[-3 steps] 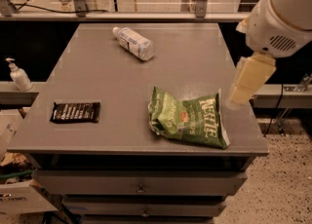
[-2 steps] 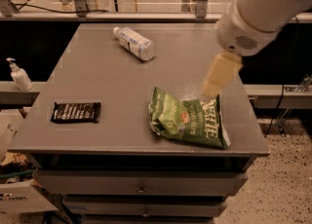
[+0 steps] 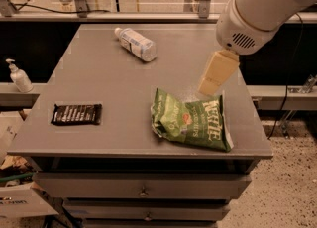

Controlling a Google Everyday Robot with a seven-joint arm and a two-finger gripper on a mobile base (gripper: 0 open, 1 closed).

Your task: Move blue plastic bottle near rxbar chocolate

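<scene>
The blue plastic bottle [image 3: 136, 44] lies on its side at the far middle of the grey table [image 3: 109, 88], white cap pointing to the far left. The rxbar chocolate [image 3: 77, 114], a flat black wrapper with white lettering, lies near the front left edge. My gripper [image 3: 214, 77], cream-coloured under a large white arm housing [image 3: 257, 9], hangs over the right side of the table just above the far edge of the chip bag. It holds nothing that I can see. It is well to the right of the bottle and far from the bar.
A crinkled green chip bag [image 3: 192, 122] lies at the front right of the table. A small white pump bottle [image 3: 19, 77] stands on a ledge to the left. Drawers [image 3: 143, 188] sit below the table front. A railing runs behind the table.
My arm and gripper have moved left from beyond the table's right edge to over the table above the chip bag. The bottle, bar and bag have not moved.
</scene>
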